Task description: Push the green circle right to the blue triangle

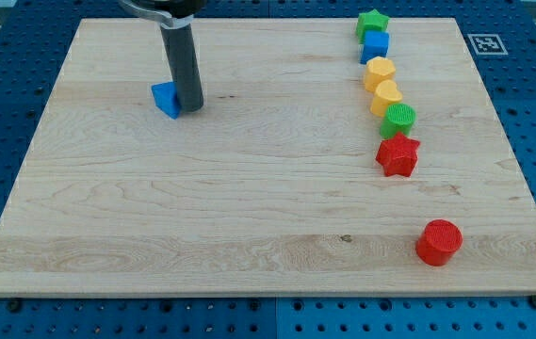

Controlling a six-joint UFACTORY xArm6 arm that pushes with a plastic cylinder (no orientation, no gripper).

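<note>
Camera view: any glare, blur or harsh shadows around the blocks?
Camera view: sharp throughout, even soft lighting, no glare on the wooden board; only faint shadows under my tip beside the blue triangle block.

**Green circle and blue triangle far apart**

The green circle (399, 120) is seen standing flat at the view's right, wedged in a line between a yellow block above and a red star below. The blue triangle (165, 99) is found well apart, at the upper left, partly hidden by the rod
</note>
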